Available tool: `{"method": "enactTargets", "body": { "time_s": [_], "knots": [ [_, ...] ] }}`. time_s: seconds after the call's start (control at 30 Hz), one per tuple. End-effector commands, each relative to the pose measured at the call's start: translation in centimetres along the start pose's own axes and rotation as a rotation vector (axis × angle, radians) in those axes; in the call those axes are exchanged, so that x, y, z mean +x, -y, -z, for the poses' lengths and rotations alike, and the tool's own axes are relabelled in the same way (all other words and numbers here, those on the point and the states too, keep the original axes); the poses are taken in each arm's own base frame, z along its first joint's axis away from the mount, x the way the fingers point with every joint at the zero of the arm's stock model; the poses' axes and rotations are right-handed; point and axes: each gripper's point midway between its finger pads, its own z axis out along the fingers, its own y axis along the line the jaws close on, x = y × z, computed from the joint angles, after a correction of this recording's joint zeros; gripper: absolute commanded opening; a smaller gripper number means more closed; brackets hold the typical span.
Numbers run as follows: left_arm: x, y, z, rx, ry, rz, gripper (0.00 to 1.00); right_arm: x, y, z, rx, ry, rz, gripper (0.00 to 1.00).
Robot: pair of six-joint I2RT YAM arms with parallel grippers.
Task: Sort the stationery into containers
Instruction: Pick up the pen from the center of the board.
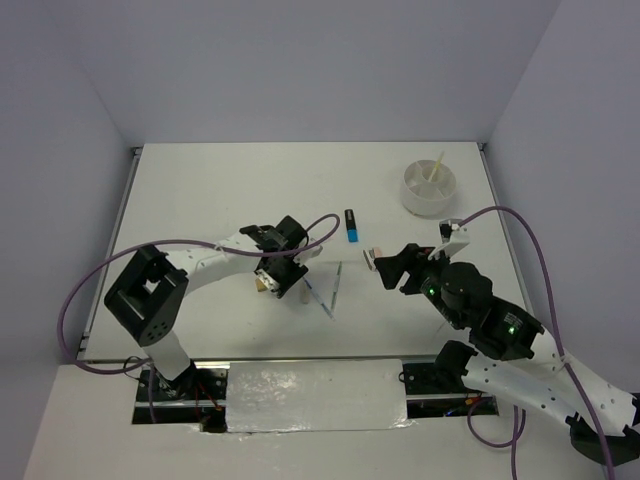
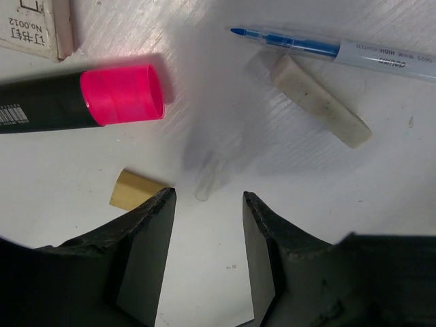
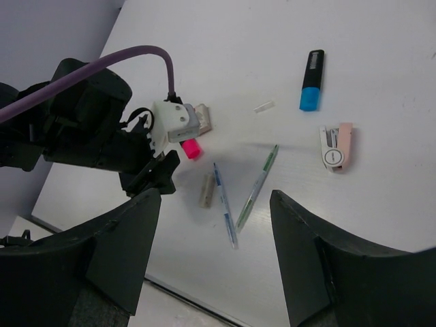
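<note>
The left claw [image 2: 208,218] hangs low over the counter [image 1: 220,190] with its jaws partly apart and nothing between them. Just ahead of the gap lies a small clear cap [image 2: 210,176], touching neither finger. A tan eraser [image 2: 133,187] sits just beside the tip of the finger on the left of the wrist view. Beyond it lies the pink highlighter [image 2: 82,102], with a black body and a bright pink cap. A box of staples shows at the top corner of that view. On the other side of the cap a grey-white eraser [image 2: 320,101] lies at a slant. Just beyond it is a blue pen [image 2: 327,48], uncapped, its tip pointing toward the highlighter.

The right claw [image 3: 214,225] is held above the counter with its jaws wide open and empty, looking down on the cluster. A green pen [image 3: 257,185] lies near the blue pen, the two slanting toward each other at their near ends. A pink and white item [image 3: 336,146] lies apart from the pens, and in the overhead view it sits just beside the right claw. The blue highlighter [image 3: 310,82] lies alone farther out, between the two arms.

The round white bowl [image 1: 412,195] stands near the far right corner of the counter, well apart from the loose things. A yellow stick [image 1: 437,171] lies in it, leaning up past the far rim.
</note>
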Motion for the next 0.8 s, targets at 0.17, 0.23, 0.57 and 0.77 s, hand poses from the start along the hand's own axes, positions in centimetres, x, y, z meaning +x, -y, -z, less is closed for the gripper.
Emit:
{"method": "enactTargets", "body": {
  "time_s": [0.17, 0.23, 0.57, 0.77],
  "knots": [
    [-0.7, 0.4, -0.8, 0.026, 0.000, -0.016, 0.53, -0.3, 0.0, 0.1, -0.011, 0.027, -0.005, 0.73],
    [-0.5, 0.5, -1.0, 0.031, -0.009, -0.017, 0.52, -0.3, 0.0, 0.2, -0.011, 0.025, -0.003, 0.73],
    [0.1, 0.9, -1.8, 0.055, -0.036, -0.009, 0.48, -0.6, 0.1, 0.4, -0.010, 0.034, 0.005, 0.73],
    [0.6, 1.2, -2.3, 0.065, -0.058, -0.012, 0.47, -0.6, -0.1, 0.2, -0.015, 0.035, 0.003, 0.73]
  ]
}}
